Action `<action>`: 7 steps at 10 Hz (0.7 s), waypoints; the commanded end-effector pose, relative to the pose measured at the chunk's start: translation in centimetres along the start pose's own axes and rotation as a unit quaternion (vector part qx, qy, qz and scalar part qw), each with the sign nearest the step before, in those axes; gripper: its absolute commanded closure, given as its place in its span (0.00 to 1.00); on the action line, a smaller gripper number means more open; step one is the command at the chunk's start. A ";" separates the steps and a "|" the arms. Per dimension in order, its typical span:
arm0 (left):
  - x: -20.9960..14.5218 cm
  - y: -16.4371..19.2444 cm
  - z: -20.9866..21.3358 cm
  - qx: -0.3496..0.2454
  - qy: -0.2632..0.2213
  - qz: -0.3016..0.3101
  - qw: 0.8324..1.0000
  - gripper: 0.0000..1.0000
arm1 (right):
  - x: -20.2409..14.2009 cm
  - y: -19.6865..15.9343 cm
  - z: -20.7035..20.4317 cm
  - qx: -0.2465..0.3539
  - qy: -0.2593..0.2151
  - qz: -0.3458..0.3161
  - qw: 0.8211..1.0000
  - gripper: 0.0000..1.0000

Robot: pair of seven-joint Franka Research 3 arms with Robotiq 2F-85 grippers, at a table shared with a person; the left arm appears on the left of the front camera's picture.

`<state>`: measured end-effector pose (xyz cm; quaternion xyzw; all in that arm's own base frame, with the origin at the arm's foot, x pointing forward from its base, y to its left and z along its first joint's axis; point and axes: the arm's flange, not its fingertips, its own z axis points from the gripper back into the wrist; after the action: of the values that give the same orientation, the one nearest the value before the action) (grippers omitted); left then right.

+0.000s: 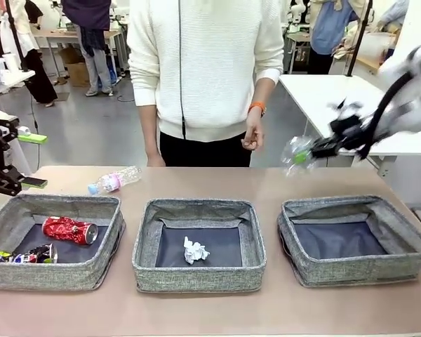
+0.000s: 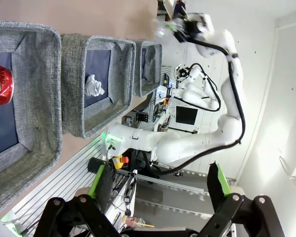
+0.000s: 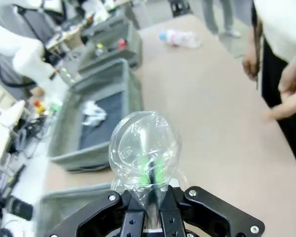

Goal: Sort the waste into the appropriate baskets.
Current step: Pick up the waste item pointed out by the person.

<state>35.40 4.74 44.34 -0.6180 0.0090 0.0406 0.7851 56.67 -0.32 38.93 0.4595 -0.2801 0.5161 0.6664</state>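
clear plastic cup is up in the air, above the bench and just past the far-left corner of the right basket — the right pincer is clamped on its squashed wall. crumpled white paper ball sits in the middle basket. crushed red can and dark printed can lie in the left basket. the clear bottle with pink label lies on its side just behind it. left pincer hangs out beside the bench — fingers wide apart.
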 end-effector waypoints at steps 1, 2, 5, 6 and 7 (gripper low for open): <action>-0.2 -0.1 0.2 -0.006 0.002 -0.011 1.000 0.00 | 4.4 9.8 4.3 -0.007 0.019 -0.016 1.000 1.00; -0.2 -0.1 0.2 -0.006 0.002 -0.011 1.000 0.00 | 5.4 13.9 4.4 -0.041 0.036 -0.016 0.998 1.00; -0.2 -0.1 0.2 -0.006 0.002 -0.011 1.000 0.00 | 6.2 14.6 5.9 -0.032 0.040 0.022 0.998 1.00; -0.2 -0.1 0.2 -0.006 0.002 -0.011 1.000 0.00 | 6.2 14.6 5.9 -0.032 0.040 0.022 0.998 1.00; -0.2 -0.1 0.2 -0.006 0.002 -0.011 1.000 0.00 | 6.2 14.6 5.9 -0.032 0.040 0.022 0.998 1.00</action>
<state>35.41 4.75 44.34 -0.6182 0.0093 0.0403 0.7850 43.58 -1.83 50.81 0.3896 -0.2736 0.5486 0.6873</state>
